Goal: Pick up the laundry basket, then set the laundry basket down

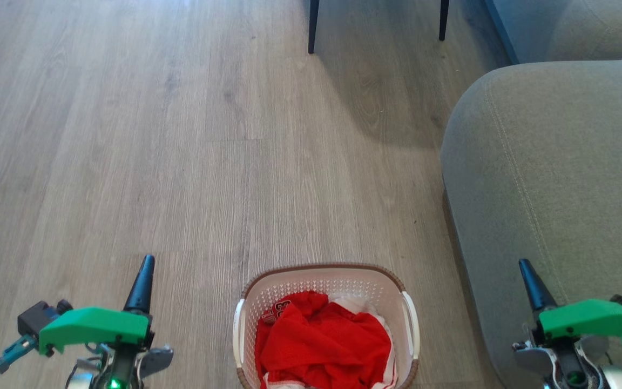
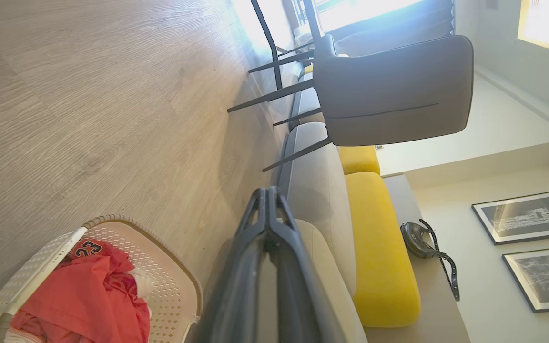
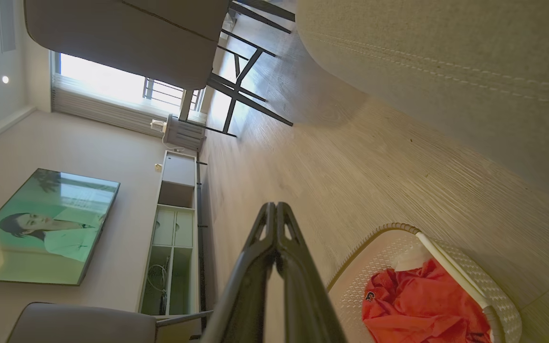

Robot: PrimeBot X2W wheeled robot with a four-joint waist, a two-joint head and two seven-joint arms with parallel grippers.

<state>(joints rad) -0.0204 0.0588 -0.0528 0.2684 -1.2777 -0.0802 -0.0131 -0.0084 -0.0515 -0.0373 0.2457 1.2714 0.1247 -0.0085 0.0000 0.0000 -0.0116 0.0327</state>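
The wooden floor (image 1: 181, 135) bears the laundry basket (image 1: 316, 281). A grey sofa (image 1: 548, 189) stands to the basket's right. The left pincer (image 1: 147, 263) and right pincer (image 1: 525, 268) flank the basket without touching it, each with its 2 fingers pressed together, empty.

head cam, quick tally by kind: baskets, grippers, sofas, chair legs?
laundry basket: 1
grippers: 2 (left gripper, right gripper, both shut)
sofa: 1
chair legs: 2
total: 6
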